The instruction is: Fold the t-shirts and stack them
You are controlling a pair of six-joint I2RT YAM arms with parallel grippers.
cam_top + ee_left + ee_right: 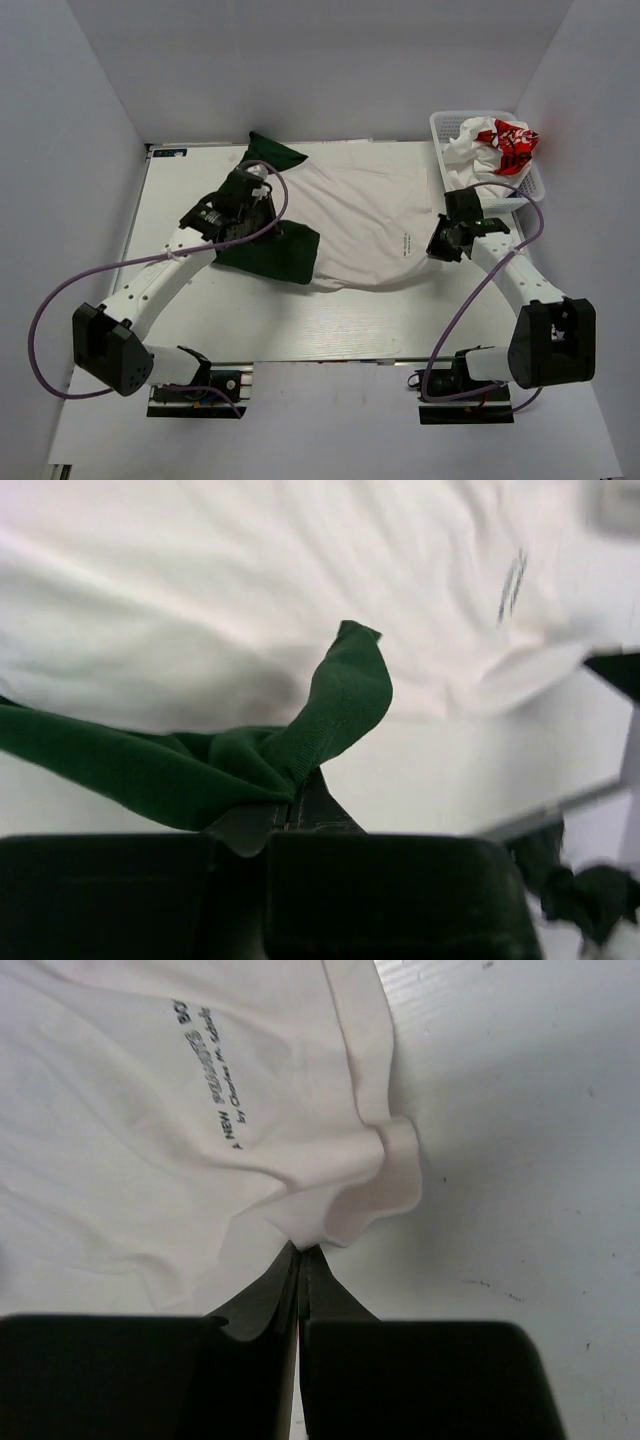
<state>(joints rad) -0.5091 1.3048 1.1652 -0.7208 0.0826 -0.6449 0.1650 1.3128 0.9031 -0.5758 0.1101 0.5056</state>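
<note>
The off-white t-shirt (350, 225) with dark green sleeves lies spread across the table, small dark lettering near its right hem. My left gripper (262, 197) is shut on its near green sleeve (335, 705), held above the cloth. My right gripper (440, 245) is shut on the shirt's off-white hem corner (350, 1200) at the right side. The white t-shirt with red print (500, 145) lies crumpled in the basket. The royal blue t-shirt is out of view.
A white plastic basket (443, 135) stands at the back right corner of the table. The far green sleeve (272, 152) lies at the back left. White walls enclose the table on three sides.
</note>
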